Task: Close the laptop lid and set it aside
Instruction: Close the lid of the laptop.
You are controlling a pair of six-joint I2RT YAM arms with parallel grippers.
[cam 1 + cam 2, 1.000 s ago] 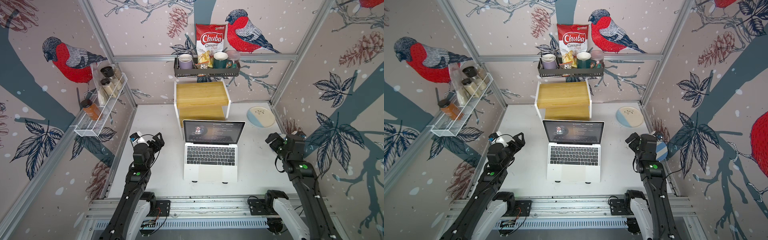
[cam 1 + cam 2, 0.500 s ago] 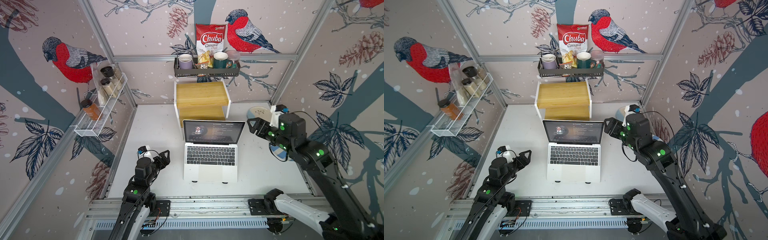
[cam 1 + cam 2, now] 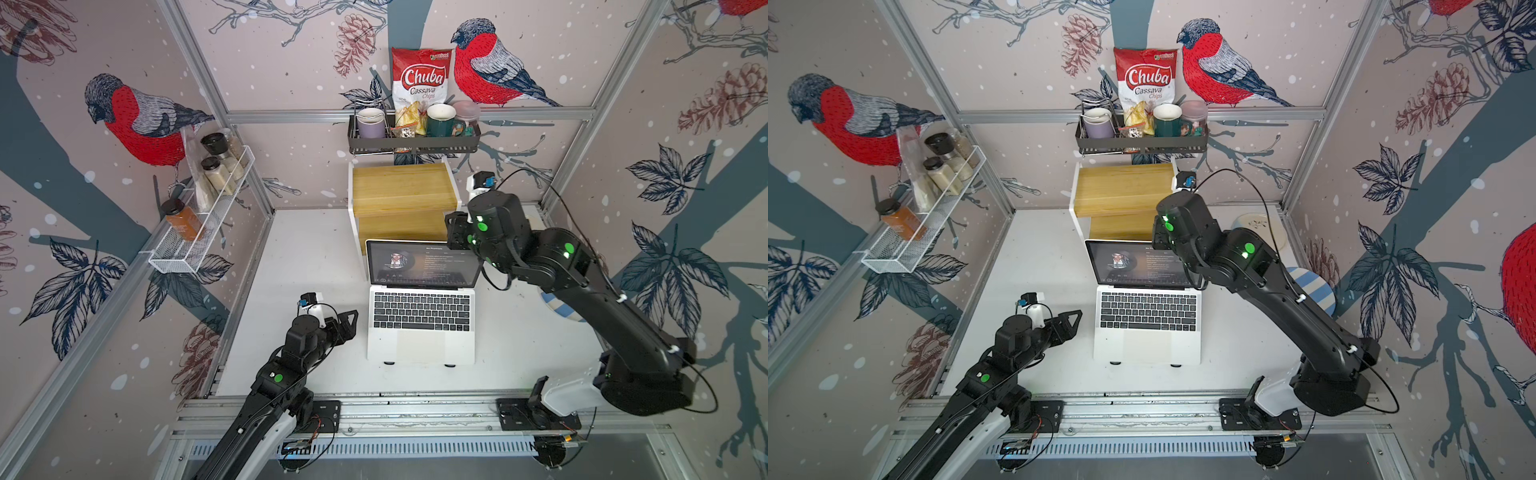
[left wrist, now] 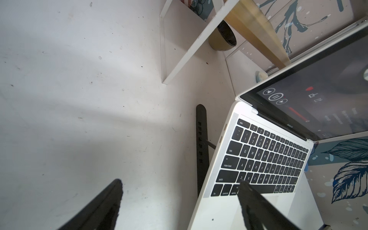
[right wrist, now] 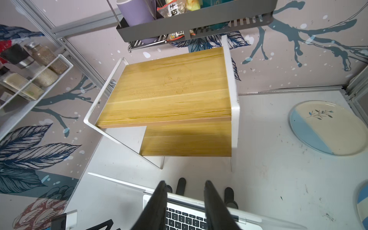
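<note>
- Laptop [image 3: 419,332] open on a stand [image 4: 200,143], middle of the worktop [image 3: 307,257]; left gripper [image 3: 352,323] just beside its left edge, jaws apart, empty
- lid [image 3: 424,262]: probably thin, stiff, slick, screen fragile; press its top edge rather than pinch
- right gripper [image 5: 184,182] above that edge, jaws slightly apart, holding nothing

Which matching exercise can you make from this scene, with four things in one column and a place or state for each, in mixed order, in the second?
Column one:
1. lid
2. right gripper
3. left gripper
4. chips bag

Column two:
A. in the dark wall basket
B. beside the left edge of the laptop
C. open, screen lit
D. above the top edge of the lid

Pairs: 1-C, 2-D, 3-B, 4-A.
</note>
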